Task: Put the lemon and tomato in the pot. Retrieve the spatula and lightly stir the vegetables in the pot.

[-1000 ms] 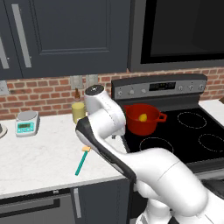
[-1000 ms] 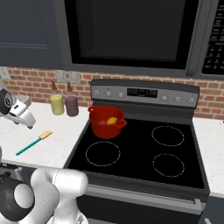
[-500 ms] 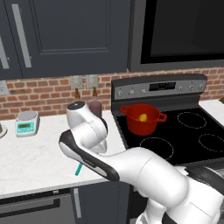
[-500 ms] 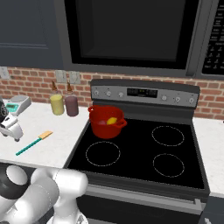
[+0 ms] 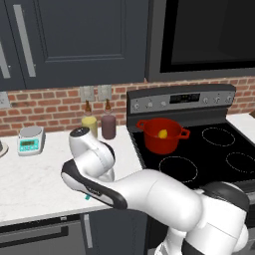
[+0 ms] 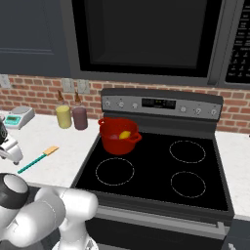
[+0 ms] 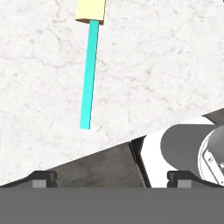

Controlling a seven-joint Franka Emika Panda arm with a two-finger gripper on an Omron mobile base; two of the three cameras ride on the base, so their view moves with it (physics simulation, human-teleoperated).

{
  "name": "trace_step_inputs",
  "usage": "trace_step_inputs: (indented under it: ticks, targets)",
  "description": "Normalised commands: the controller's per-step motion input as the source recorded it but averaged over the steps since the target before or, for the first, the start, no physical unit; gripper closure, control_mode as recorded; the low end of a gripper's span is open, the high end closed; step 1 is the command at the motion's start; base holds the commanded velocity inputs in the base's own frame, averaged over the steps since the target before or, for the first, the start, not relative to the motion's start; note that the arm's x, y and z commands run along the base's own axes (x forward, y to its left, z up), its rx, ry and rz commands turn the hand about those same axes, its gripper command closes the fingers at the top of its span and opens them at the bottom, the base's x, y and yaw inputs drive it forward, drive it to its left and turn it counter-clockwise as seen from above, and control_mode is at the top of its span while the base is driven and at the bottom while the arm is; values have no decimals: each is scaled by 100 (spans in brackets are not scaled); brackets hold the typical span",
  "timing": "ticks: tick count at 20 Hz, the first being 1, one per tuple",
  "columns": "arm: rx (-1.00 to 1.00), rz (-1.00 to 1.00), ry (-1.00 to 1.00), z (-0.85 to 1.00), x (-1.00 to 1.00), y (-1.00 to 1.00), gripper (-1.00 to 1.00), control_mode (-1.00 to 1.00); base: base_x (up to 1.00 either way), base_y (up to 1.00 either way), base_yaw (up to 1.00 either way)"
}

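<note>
The red pot stands on the stove's back left burner, also seen as the pot in the left base view. The yellow lemon lies inside it, and the lemon shows over the rim. A dim darker shape beside it may be the tomato. The spatula lies flat on the white counter left of the stove, its teal handle pointing toward the counter's front and its pale blade away. My gripper hovers open over the counter's front edge, just short of the handle's end, with nothing between its fingers.
A pale yellow bottle and a dark maroon bottle stand against the brick wall. A small kitchen scale sits further left. My arm arches over the counter in the left base view, hiding most of the spatula there.
The arm has swung left and lowered, bringing the hand down over the counter near the spatula. The gripper stayed open. Pot and fruit have not moved.
</note>
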Motion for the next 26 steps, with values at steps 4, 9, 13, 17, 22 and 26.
trace_step_inputs:
  ticks: [4, 9, 13, 17, 22, 26]
  targets:
    - [0, -1, 0, -32, 0, 0, -100, -100, 0, 0, 0]
    - [0, -2, 0, -26, 8, 0, -100, -100, 0, 0, 0]
    - [0, -1, 0, -27, 14, 0, -100, -100, 0, 0, 0]
    - [0, -1, 0, -24, 20, 0, -100, -100, 0, 0, 0]
    - [0, -1, 0, -21, 23, 0, -100, -100, 0, 0, 0]
    - [0, -1, 0, -19, 15, 0, -100, -100, 0, 0, 0]
